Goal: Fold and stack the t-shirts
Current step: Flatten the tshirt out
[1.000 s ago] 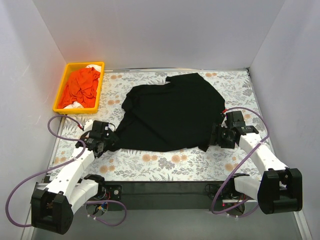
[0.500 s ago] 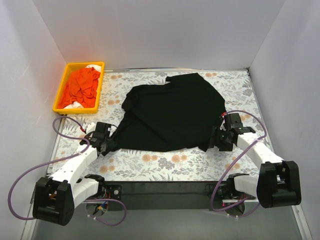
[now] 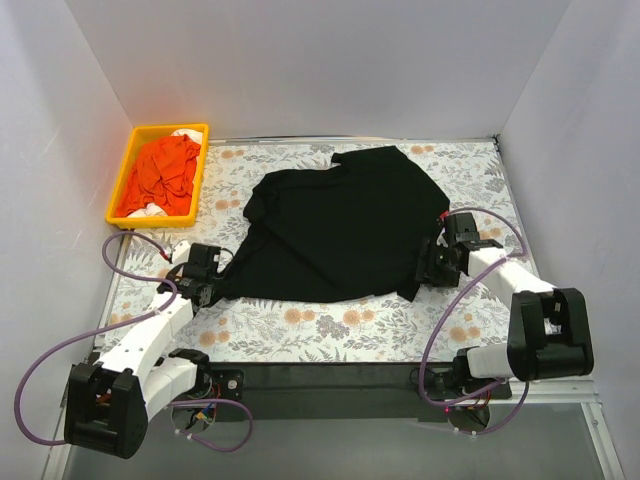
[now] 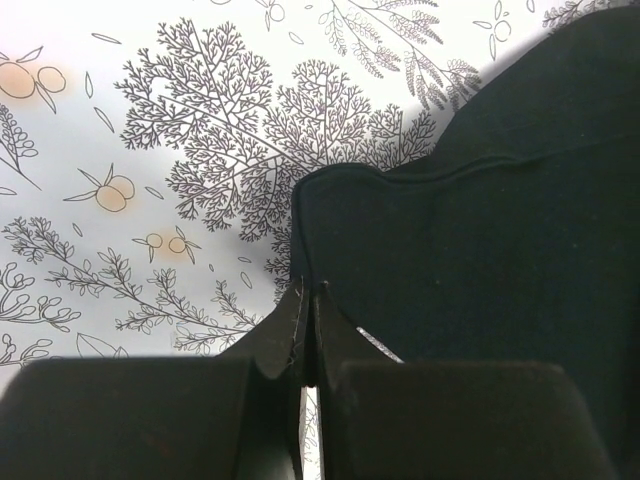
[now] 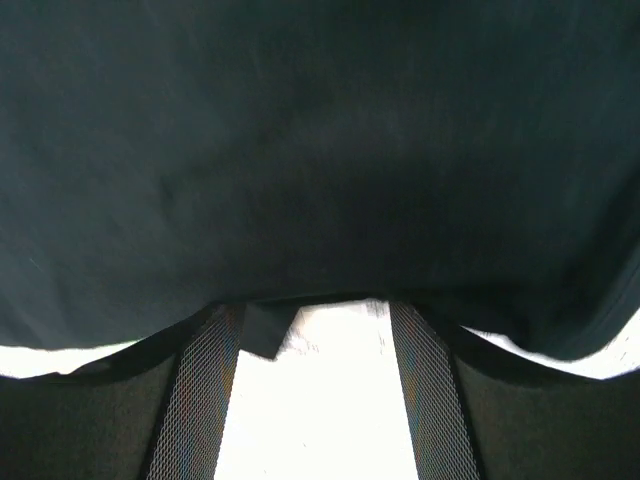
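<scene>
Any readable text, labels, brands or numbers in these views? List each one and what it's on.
None can be read in any view.
black t-shirt: no print or label showing.
yellow tray and the orange cloth in it: no lettering visible.
table cover: floral pattern only, no words or numbers.
</scene>
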Motion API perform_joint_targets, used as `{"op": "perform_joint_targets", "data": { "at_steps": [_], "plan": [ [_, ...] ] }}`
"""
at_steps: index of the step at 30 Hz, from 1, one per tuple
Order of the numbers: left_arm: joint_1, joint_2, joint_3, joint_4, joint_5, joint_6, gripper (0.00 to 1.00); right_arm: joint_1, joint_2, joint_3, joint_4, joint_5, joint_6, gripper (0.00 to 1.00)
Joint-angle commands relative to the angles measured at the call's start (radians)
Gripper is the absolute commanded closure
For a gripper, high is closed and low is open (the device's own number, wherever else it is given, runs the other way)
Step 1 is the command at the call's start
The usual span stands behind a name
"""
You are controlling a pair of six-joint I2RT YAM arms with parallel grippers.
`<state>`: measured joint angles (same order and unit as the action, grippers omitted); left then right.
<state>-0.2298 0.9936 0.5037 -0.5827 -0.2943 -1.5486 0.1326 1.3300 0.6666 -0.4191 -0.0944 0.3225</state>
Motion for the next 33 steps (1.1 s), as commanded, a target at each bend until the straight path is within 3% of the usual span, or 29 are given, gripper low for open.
{"op": "perform_joint_targets", "data": {
  "at_steps": [1,7,12,20,25,33],
  "plan": [
    [0.006,-0.03,0.027,0.009,-0.006,0.012,1.0,-0.001,0.056,0.146,0.078,0.029,0.01,0.44],
    [0.004,-0.036,0.042,0.014,0.04,0.036,1.0,0.002,0.285,0.404,0.089,-0.059,0.003,0.44],
    [0.004,-0.05,0.073,0.014,0.087,0.039,1.0,0.012,0.333,0.47,0.088,-0.09,-0.008,0.44],
    [0.004,-0.058,0.121,-0.002,0.133,0.047,1.0,0.009,0.096,0.265,0.013,0.085,-0.056,0.45],
    [0.004,-0.061,0.15,-0.017,0.126,0.058,1.0,0.004,-0.026,0.134,-0.03,0.072,-0.066,0.47],
    [0.004,-0.046,0.176,-0.026,0.122,0.073,1.0,0.005,-0.02,0.045,-0.029,0.007,-0.079,0.5]
  ]
}}
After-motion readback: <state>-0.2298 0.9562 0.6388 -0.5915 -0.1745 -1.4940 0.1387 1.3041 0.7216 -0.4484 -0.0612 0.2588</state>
